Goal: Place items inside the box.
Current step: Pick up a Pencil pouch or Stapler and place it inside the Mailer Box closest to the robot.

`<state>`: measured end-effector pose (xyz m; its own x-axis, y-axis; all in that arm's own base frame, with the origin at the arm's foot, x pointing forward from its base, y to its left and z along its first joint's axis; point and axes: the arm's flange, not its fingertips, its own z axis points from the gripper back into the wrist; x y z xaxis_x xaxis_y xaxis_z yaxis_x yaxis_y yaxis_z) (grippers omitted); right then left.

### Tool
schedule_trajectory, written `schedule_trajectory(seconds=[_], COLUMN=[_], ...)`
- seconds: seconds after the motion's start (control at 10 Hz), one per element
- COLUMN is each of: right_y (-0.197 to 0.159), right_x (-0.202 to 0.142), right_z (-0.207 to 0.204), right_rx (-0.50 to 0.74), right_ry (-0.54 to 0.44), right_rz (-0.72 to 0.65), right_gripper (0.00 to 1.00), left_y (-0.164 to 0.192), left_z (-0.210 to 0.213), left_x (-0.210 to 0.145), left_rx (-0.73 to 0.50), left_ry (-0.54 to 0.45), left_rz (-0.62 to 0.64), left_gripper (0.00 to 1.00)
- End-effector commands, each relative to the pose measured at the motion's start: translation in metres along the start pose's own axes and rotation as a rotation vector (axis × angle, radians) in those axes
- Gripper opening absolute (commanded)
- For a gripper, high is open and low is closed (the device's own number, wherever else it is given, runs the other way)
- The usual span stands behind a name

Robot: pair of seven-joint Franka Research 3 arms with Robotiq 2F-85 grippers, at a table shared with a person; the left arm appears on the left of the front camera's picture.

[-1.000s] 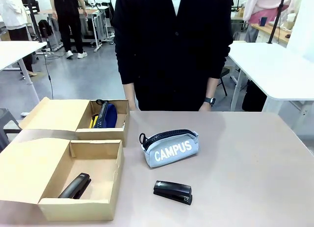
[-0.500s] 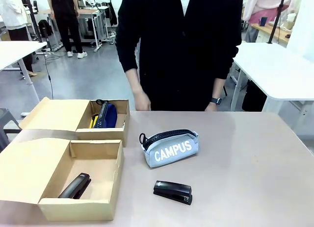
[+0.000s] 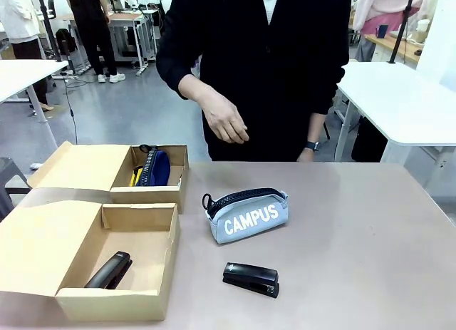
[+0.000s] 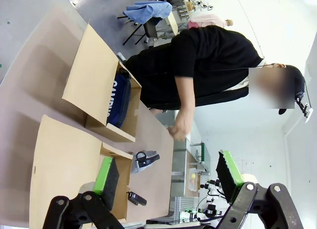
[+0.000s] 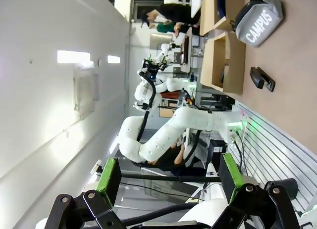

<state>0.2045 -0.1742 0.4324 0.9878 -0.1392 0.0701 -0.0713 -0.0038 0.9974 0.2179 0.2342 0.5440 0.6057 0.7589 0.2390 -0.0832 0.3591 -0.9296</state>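
Observation:
A grey "CAMPUS" pencil case (image 3: 246, 214) lies at the table's middle. In front of it a black stapler (image 3: 251, 279) rests on the tabletop. At the left stand two open cardboard boxes. The near box (image 3: 117, 294) holds another black stapler (image 3: 108, 271). The far box (image 3: 146, 194) holds a navy pouch (image 3: 157, 167) and a yellow item (image 3: 135, 176). My left gripper (image 4: 167, 172) is open, high above the boxes, nothing between its fingers. My right gripper (image 5: 169, 173) is open and empty too, with the pencil case (image 5: 257, 19) and stapler (image 5: 262, 78) far off.
A person in black stands at the far edge, one hand (image 3: 224, 120) raised above the table, the other arm down by the edge. The right half of the tabletop (image 3: 370, 237) is bare. White tables stand behind at both sides.
The person's hand has come up from the far table edge and now hangs in front of the torso. The items and boxes have not moved.

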Motion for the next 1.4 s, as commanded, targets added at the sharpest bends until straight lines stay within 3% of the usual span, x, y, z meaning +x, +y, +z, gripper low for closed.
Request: schedule_trajectory(seconds=[0.0,0.1,0.4,0.6,0.7,0.8,1.0,1.1,1.3], right_y=[0.000,-0.003,-0.003,-0.015,0.000,0.013,0.018,0.015,0.010], right_x=[0.000,0.004,0.108,0.133,0.125,0.110,0.061,0.044,0.047], right_z=[0.000,-0.014,-0.142,-0.215,-0.184,-0.121,-0.054,-0.037,-0.043], right_rx=[0.000,-0.137,-0.630,-0.829,-0.633,-0.493,-0.474,-0.446,-0.444], right_ry=[0.000,0.172,0.499,0.698,0.636,0.490,0.335,0.303,0.241], right_rz=[0.000,0.035,0.156,0.304,0.323,0.381,0.527,0.582,0.549], right_gripper=[1.00,1.00,1.00,1.00,1.00,1.00,1.00,1.00,1.00], left_y=[-0.001,-0.001,-0.001,-0.001,-0.001,-0.001,-0.001,-0.001,-0.001], left_z=[0.000,0.000,0.000,0.000,0.000,0.000,0.000,0.000,0.000], left_x=[-0.001,-0.001,-0.001,-0.001,-0.001,-0.001,-0.001,-0.001,-0.001], left_rx=[-0.019,-0.019,-0.019,-0.019,-0.019,-0.019,-0.019,-0.019,-0.019], left_ry=[-0.004,-0.004,-0.004,-0.004,-0.004,-0.004,-0.004,-0.004,-0.004], left_rz=[-0.014,-0.014,-0.014,-0.014,-0.014,-0.014,-0.014,-0.014,-0.014], left_gripper=[1.00,1.00,1.00,1.00,1.00,1.00,1.00,1.00,1.00])
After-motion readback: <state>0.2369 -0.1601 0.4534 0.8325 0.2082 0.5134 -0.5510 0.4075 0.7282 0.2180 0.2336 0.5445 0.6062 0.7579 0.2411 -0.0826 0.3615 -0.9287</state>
